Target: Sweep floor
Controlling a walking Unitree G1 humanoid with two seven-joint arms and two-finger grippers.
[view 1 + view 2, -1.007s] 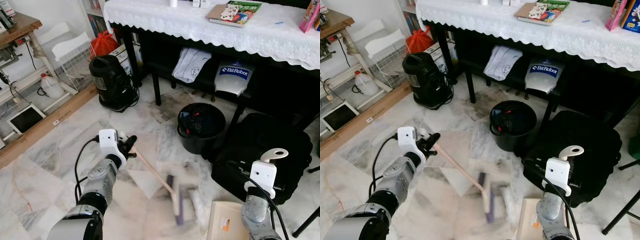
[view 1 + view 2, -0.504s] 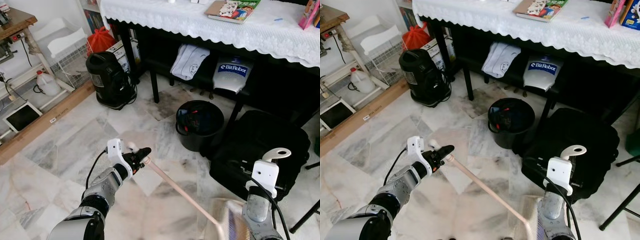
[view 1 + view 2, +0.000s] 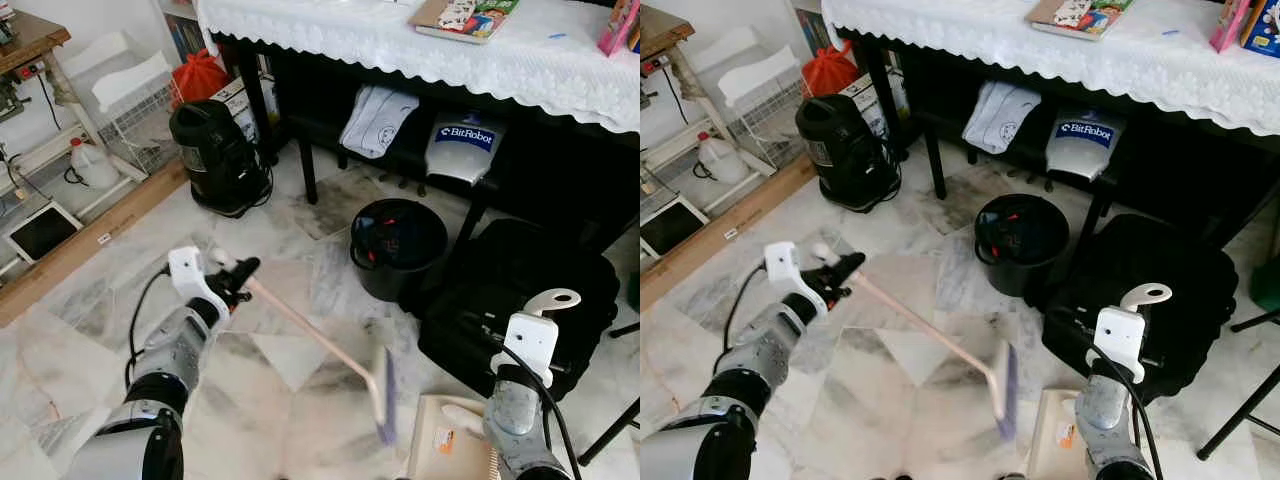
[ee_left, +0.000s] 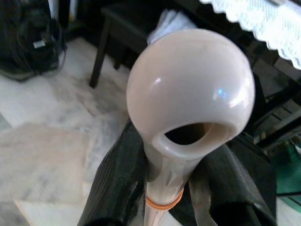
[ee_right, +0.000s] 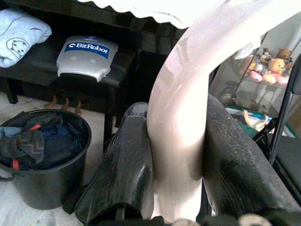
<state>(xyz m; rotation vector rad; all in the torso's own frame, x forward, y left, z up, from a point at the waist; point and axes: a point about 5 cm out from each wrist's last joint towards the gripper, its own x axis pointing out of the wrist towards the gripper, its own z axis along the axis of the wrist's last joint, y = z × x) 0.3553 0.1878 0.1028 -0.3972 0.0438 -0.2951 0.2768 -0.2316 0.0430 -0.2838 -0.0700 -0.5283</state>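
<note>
Now broom (image 3: pixel 320 345) beside dustpan (image 3: pixel 447 452).

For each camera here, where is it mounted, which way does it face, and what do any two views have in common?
Left eye, right eye: on the head, looking forward and down at the marble floor, broom, dustpan, bucket; both silver arms show.
Left wrist: looks along the left gripper shut on the broom's handle end.
Right wrist: looks along the right gripper shut on the dustpan handle, toward the bucket.
Shared: right wrist and eye views both show the bucket and the BitRobot case.

Marble floor (image 3: pixel 90 330); lace-covered table (image 3: pixel 420 45), seemingly dark-framed.
</note>
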